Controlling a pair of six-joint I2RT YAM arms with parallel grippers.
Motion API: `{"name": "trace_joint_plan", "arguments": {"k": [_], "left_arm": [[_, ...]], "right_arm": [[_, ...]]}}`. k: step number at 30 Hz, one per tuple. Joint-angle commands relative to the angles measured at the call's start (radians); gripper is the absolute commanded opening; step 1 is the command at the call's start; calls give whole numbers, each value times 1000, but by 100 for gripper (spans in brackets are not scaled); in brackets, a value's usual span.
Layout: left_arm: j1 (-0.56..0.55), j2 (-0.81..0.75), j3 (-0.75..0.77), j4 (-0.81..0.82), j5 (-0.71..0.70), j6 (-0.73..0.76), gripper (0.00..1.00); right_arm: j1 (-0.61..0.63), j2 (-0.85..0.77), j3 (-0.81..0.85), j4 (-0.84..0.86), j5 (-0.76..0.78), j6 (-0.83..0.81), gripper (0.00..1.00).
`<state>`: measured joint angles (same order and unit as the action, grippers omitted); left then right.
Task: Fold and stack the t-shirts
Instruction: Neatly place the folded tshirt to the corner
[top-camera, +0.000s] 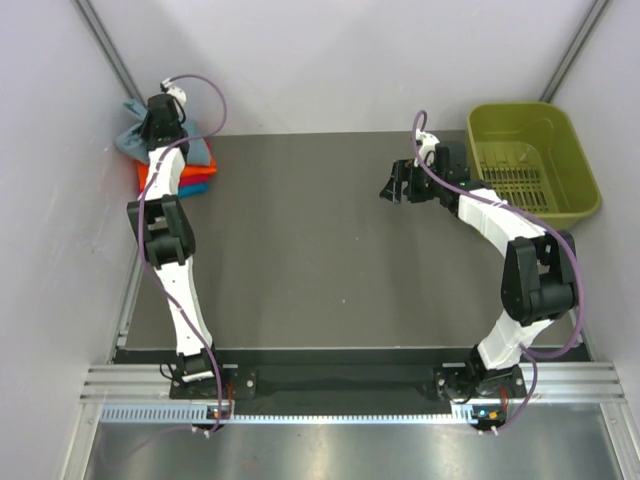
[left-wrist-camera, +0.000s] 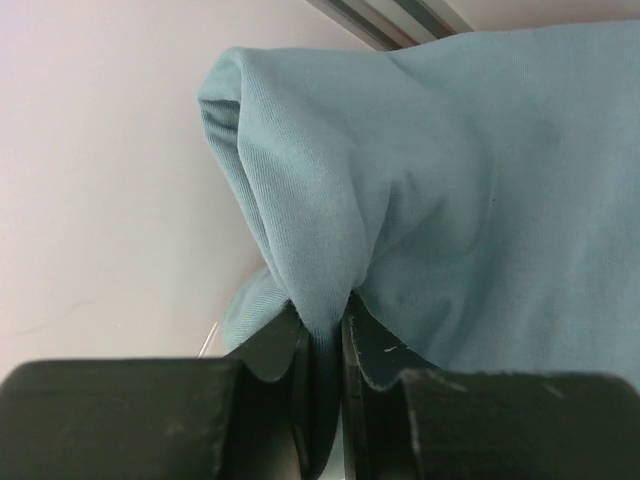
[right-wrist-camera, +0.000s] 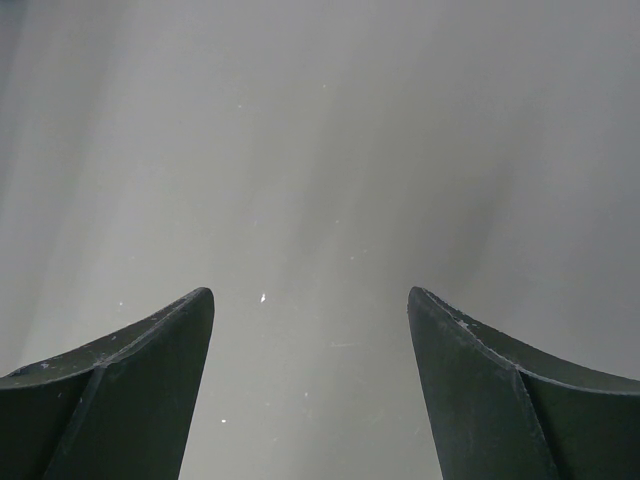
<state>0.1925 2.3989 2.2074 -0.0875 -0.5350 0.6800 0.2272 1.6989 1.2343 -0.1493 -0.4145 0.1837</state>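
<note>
Grey-blue t-shirt (left-wrist-camera: 450, 200) clenched in left jaws at ten o'clock atop orange-red stack (top-camera: 192, 181); right jaws released over desk (top-camera: 300, 270) at two o'clock.

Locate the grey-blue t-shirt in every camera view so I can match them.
Top external: grey-blue t-shirt at far left corner, under the left hand.
Left wrist: fills the upper right, one fold pinched in the hand.
Right wrist: not in it.
Shared landmark: the left hand gripping the fold.
</note>
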Motion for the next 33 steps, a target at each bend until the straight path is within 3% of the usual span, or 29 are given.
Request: {"name": "trace_joint_plan", "arguments": {"k": [1, 8, 18, 22, 33], "left_arm": [[4, -1, 3, 37, -8, 6, 4], [-10, -42, 72, -52, 23, -63, 0], [-88, -314, 92, -381, 328, -315, 0], [-105, -394, 95, -431, 400, -375, 0], [-93, -431, 18, -468, 380, -367, 0]], "right_arm": [[15, -39, 2, 30, 3, -15, 79], [20, -36, 7, 31, 5, -15, 79], [21, -44, -12, 43, 6, -9, 79], [20, -48, -24, 48, -1, -1, 79], [20, -59, -47, 57, -3, 3, 79]]}}
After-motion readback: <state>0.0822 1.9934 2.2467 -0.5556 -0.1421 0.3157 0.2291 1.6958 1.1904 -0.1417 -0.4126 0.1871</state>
